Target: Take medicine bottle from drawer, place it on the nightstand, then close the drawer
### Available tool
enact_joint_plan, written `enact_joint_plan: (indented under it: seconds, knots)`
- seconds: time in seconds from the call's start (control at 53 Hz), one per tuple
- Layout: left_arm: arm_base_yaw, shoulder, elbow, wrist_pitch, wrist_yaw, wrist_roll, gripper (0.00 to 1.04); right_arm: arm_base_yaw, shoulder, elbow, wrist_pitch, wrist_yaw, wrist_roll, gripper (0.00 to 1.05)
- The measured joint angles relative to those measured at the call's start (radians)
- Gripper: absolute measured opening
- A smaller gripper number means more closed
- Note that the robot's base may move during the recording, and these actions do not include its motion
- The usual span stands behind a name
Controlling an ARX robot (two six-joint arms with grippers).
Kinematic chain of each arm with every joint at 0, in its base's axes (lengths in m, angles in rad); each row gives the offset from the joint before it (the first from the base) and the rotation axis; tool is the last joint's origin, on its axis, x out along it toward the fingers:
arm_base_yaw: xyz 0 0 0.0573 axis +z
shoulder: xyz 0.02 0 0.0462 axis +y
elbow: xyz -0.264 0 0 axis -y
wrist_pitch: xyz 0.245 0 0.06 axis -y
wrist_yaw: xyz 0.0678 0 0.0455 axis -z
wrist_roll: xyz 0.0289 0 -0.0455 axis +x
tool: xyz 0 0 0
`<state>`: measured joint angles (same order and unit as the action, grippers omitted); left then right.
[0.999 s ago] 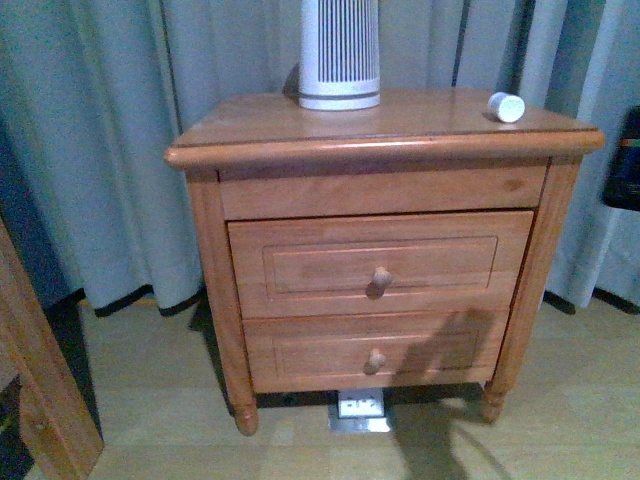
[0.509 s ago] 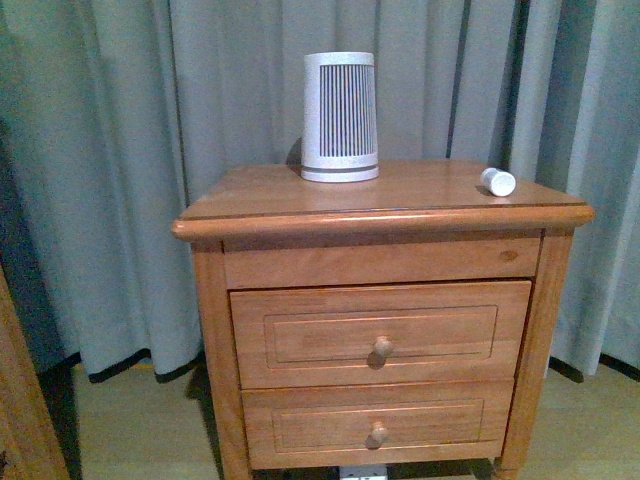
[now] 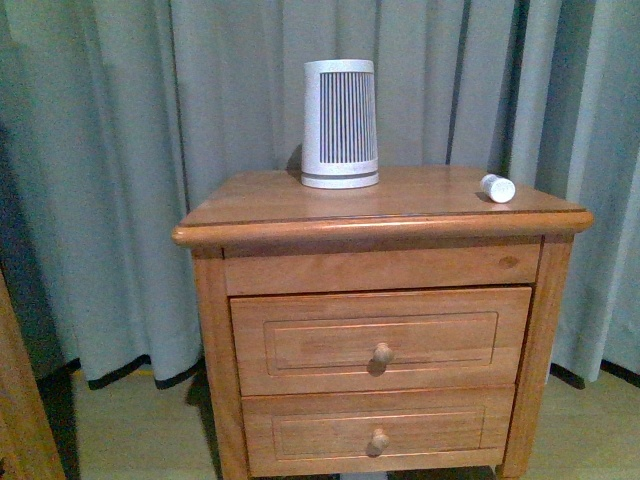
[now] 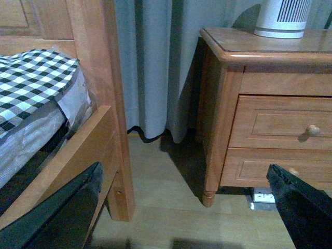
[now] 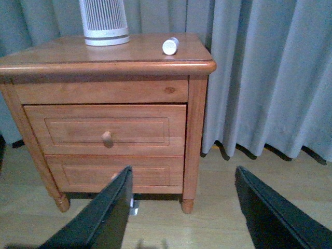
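My front camera faces the nightstand [image 3: 385, 215] head-on from near, its top edge at mid-frame and curtains [image 3: 150, 120] behind. My left wrist camera sits low and off to the side, with the bed frame [image 4: 98, 78] at frame left and the nightstand [image 4: 270, 52] at upper right. My right wrist camera looks slightly down at the nightstand [image 5: 104, 65] from further back. All three share the nightstand and ribbed device [image 3: 340, 123].

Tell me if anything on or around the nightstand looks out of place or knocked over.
Only the medicine bottle: it lies on its side near the right edge of the nightstand top. The ribbed white device stands upright, and both drawers look shut.
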<state>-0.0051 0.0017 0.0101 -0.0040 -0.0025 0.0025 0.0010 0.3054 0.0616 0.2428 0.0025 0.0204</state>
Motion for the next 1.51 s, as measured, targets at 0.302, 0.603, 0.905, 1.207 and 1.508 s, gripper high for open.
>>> enact_joint_plan:
  seconds: [0.302,0.603,0.905,1.207,1.508]
  knots:
    - [0.0,0.0,0.0,0.0,-0.001,0.0,0.98,0.0,-0.09,-0.048,-0.035,-0.004,-0.016,0.03]
    - [0.0,0.0,0.0,0.0,0.001,0.0,0.98,0.0,-0.292,-0.048,-0.237,-0.003,-0.017,0.03]
    - [0.0,0.0,0.0,0.0,0.0,0.0,0.98,0.0,-0.298,-0.048,-0.241,-0.003,-0.017,0.03]
    - [0.0,0.0,0.0,0.0,0.0,0.0,0.98,0.0,-0.298,-0.048,-0.241,-0.003,-0.017,0.03]
    - [0.0,0.0,0.0,0.0,0.0,0.0,0.98,0.0,-0.298,-0.048,-0.241,-0.003,-0.018,0.51]
